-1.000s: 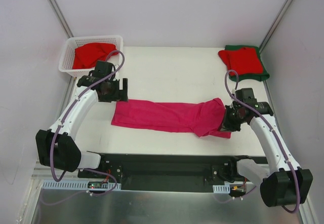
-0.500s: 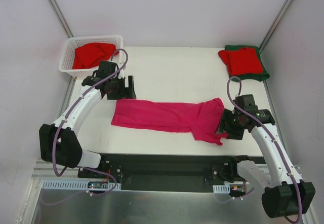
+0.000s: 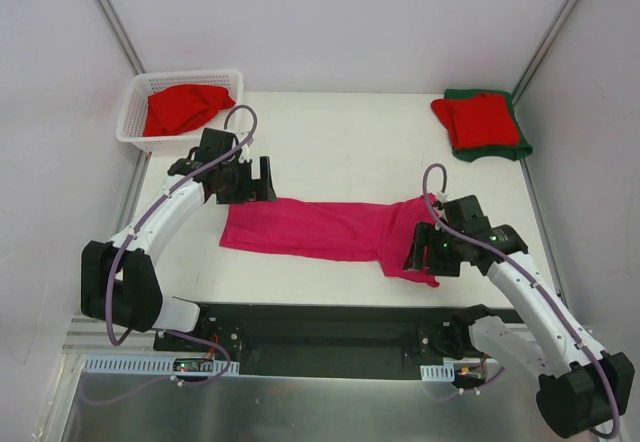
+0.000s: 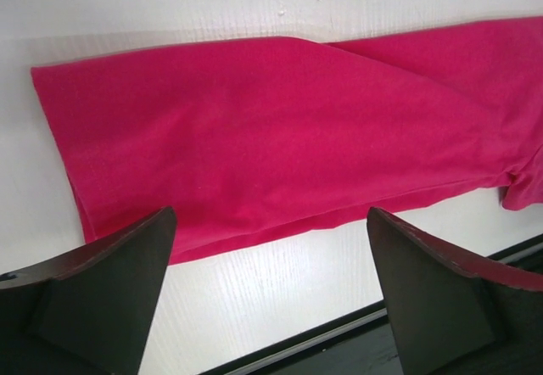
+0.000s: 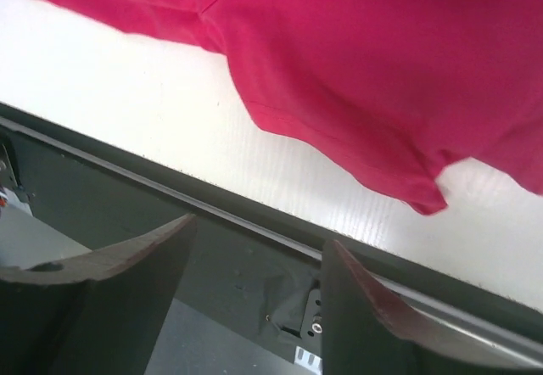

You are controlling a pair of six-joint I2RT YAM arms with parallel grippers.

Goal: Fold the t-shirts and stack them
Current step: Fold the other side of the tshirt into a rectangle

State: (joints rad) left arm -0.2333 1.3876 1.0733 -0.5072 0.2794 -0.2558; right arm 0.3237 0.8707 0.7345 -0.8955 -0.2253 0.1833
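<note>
Left gripper [image 3: 264,178] and right gripper [image 3: 418,255] hang released by opposite ends of the magenta t-shirt [image 3: 320,227] on the worktop [image 3: 340,142]

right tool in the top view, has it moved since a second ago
Yes. The right tool has shifted left and toward the near edge of the table, farther from the folded red and green t-shirts at the far right corner.

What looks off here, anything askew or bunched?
The magenta-pink cloth t-shirt lies in a long folded band, but its right end is bunched. A sleeve corner pokes toward the near edge of the white table, beside the open right gripper. Far right, the folded red t-shirt sits off-centre on the dark green one.
</note>
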